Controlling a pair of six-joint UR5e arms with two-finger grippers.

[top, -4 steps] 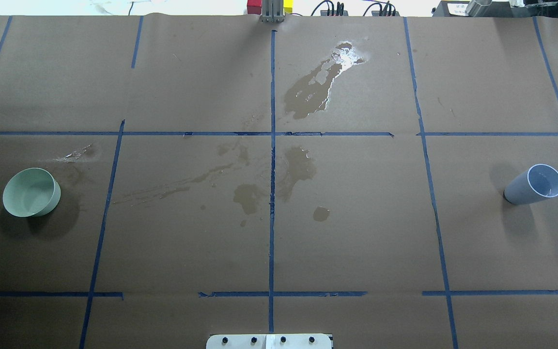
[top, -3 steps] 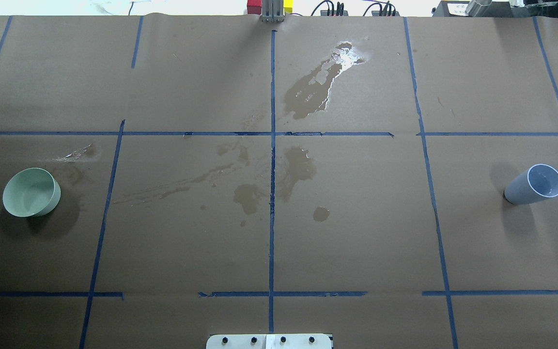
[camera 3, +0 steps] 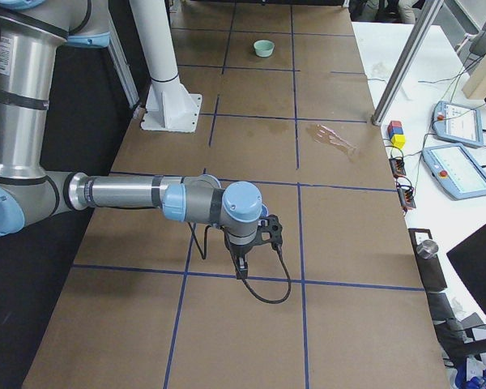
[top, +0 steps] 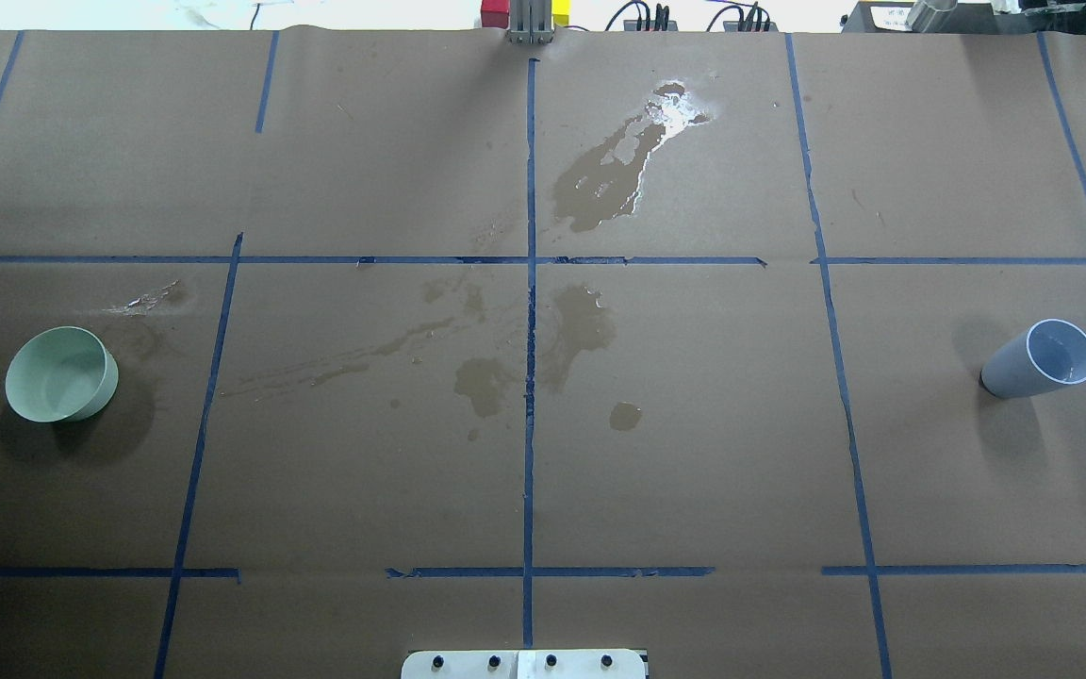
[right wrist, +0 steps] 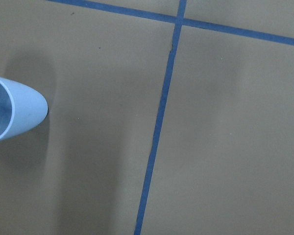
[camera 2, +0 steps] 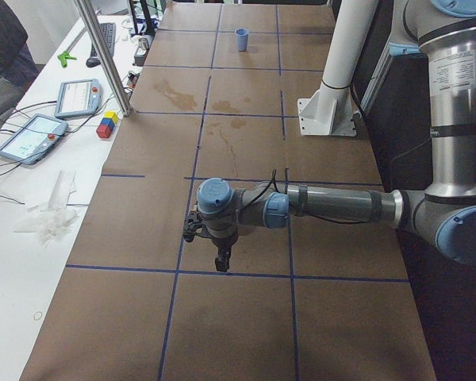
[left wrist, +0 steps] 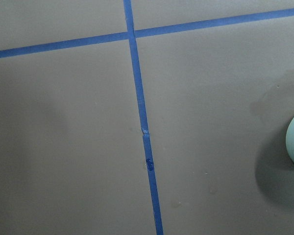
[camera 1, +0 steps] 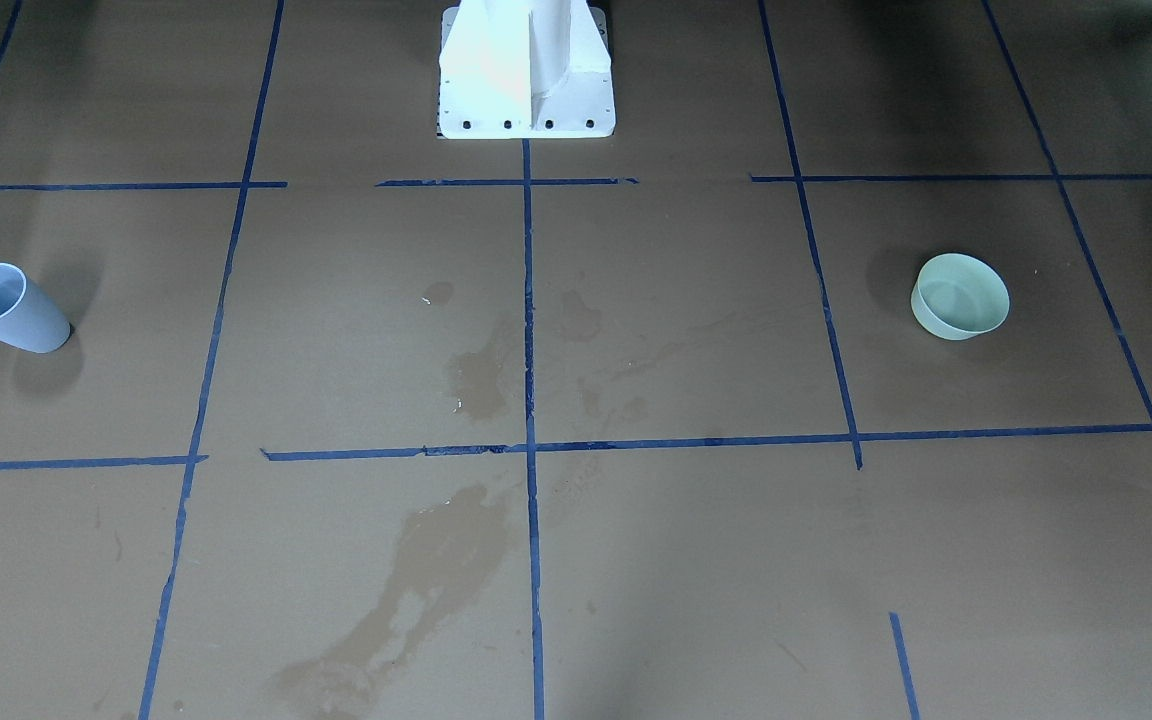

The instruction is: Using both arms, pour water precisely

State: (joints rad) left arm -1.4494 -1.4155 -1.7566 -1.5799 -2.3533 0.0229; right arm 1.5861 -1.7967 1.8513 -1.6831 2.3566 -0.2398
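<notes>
The cup stands at 3 o'clock and the bowl at 9 on the table (one per arm, I'd judge). Spilled water glistens toward 12. The left hand and right hand hover apart from both; how far open, I cannot tell.

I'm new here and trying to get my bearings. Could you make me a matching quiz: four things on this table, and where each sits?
Things: 1 blue cup; 2 green bowl; 3 white pedestal; 4 wet stains.
Places: A robot's left end; B around the centre tape line; C robot's right end; D middle of the robot's own edge.
Pairs: 1-C; 2-A; 3-D; 4-B.
</notes>
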